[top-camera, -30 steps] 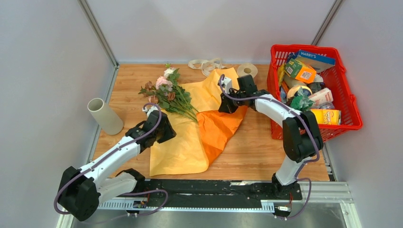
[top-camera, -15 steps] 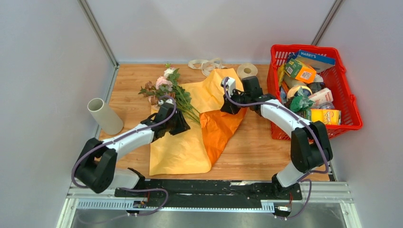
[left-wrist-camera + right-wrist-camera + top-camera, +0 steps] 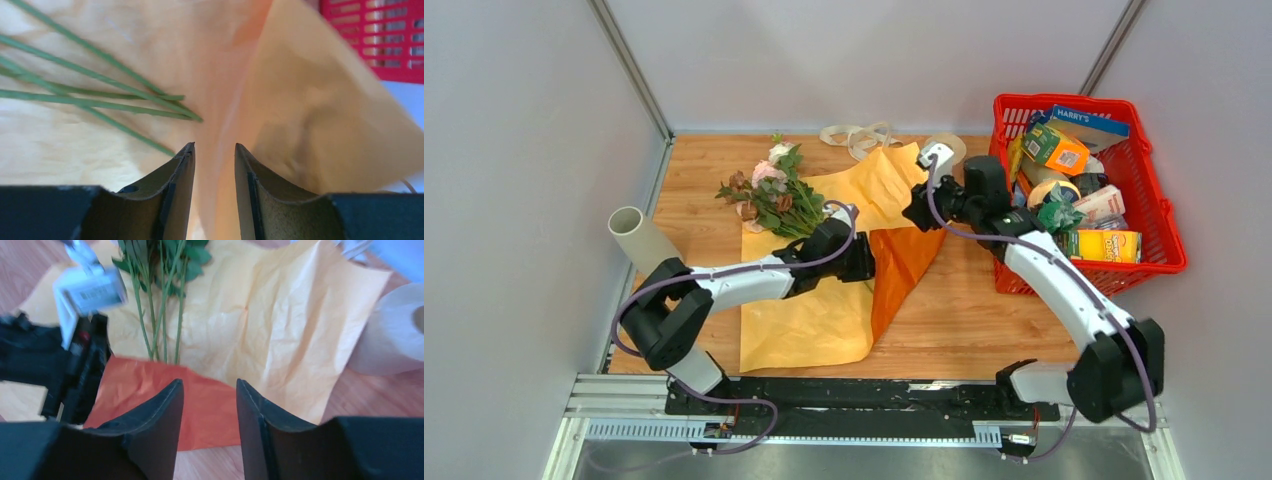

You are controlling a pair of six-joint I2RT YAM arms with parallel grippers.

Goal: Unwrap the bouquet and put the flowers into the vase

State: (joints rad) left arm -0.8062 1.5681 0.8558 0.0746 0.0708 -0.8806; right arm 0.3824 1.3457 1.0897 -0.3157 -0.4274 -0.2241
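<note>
Swinging in from the left edge, the left gripper [image 3: 861, 262] has crossed the sheet to the cut ends of the stems, while the right gripper [image 3: 919, 208] has let its jaws part and risen. Now the flowers [image 3: 774, 195], pink, cream and brown roses on long thin green stems, lie loose with their heads at the back left and their stems fanned over the crumpled yellow-tan wrapping paper [image 3: 809, 315]. The unwrapping looks nearly done: the limp beige ribbon [image 3: 856, 135] sits apart at the back edge, but a corner of the paper is still folded over at the stem ends, its orange underside showing. In the left wrist view the fingers stand a little apart with nothing between them, the stem tips just ahead and to one side. That reads as lining up for a pinch on the folded paper. The right gripper's jaws are spread and empty above the orange fold, likely clearing room. The tall beige-grey cylinder vase [image 3: 636, 238] waits at the left edge, well apart from the flowers.
</note>
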